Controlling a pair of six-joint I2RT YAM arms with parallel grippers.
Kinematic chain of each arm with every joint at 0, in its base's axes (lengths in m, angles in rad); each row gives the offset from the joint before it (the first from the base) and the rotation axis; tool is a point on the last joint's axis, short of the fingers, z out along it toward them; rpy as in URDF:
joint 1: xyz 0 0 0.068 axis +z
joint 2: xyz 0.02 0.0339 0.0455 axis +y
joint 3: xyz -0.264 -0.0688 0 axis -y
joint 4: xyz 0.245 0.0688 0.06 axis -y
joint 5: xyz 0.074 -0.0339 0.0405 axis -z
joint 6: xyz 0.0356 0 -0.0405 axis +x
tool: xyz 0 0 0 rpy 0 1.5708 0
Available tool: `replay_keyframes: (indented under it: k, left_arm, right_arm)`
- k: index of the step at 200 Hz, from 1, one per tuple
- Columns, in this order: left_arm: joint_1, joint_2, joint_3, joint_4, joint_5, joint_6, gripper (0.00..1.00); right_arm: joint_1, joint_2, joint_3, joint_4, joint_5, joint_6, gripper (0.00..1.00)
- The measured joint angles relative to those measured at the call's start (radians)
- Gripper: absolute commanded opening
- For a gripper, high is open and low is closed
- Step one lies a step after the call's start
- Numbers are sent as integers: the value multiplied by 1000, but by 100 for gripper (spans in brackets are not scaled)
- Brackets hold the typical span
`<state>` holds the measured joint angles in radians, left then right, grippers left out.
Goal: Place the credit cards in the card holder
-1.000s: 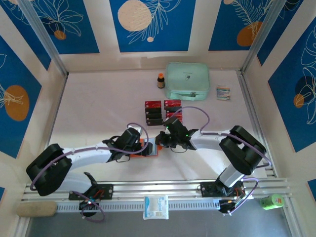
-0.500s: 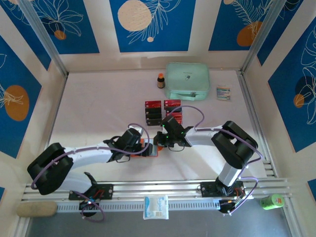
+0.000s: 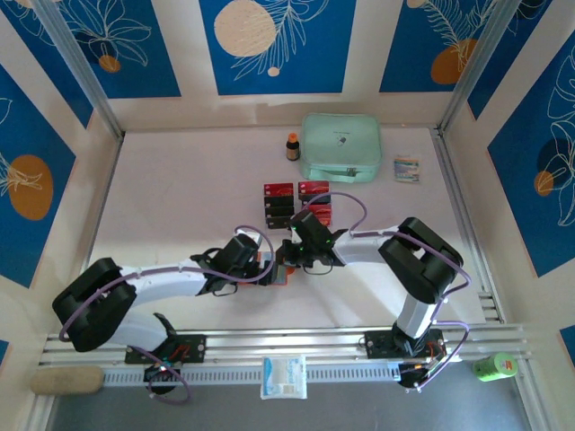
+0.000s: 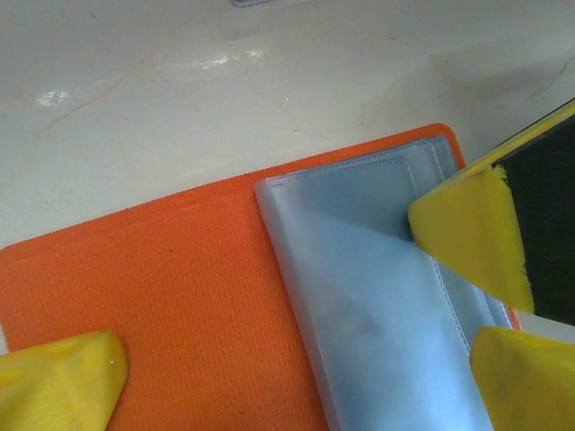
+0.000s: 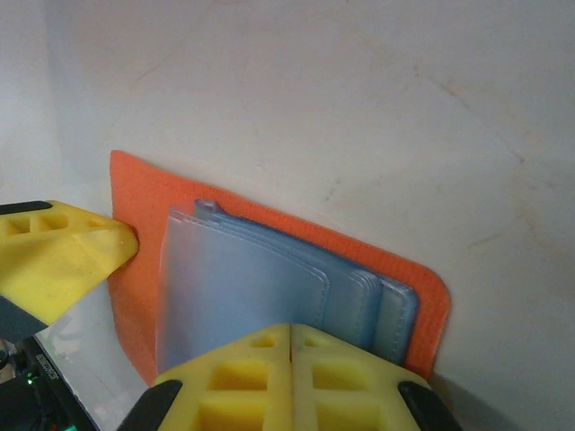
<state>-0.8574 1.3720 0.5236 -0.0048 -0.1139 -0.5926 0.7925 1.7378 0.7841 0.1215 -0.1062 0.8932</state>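
The ribbed orange wallet (image 4: 162, 305) lies open, its smooth grey-blue sleeves (image 4: 377, 296) seemingly empty. Left tool (image 4: 287, 386) spread astride it; right tool (image 5: 292, 377) pressed together.

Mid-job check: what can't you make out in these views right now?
- Left wrist view: card holder cut off by the bottom edge.
- Wrist views: cloudy sleeves; whether any card sits inside is unclear.
- Top view: card holder mostly under the left gripper and right gripper.
- Top view: nearest credit cards covered by the right arm; count unsure.
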Motion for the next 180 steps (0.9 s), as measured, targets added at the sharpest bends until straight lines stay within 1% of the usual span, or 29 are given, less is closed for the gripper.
replay_keyframes:
  k: [20,50,76,124,135,158,168,180]
  left_arm:
    - [-3,0,0,-5,-13,-1,93]
    - [-3,0,0,-13,-33,0,83]
    - [-3,6,0,-14,-44,0,78]
    - [-2,14,-5,-7,-69,2,60]
    - [-2,18,-6,1,-72,-1,57]
    - [-3,19,-12,17,-71,0,56]
    - [-2,19,-13,20,-71,0,56]
    - [-3,19,-14,23,-71,0,56]
  right_arm:
    - [0,0,0,0,0,1,0]
    - [0,0,0,1,0,4,0]
    - [0,0,0,1,-1,5,0]
    - [0,0,0,1,-11,5,0]
    - [-1,0,0,0,-14,5,3]
    - [-5,-16,0,-13,-17,4,9]
    - [-7,-30,0,-19,-17,5,13]
    - [-10,-49,0,-24,-17,5,20]
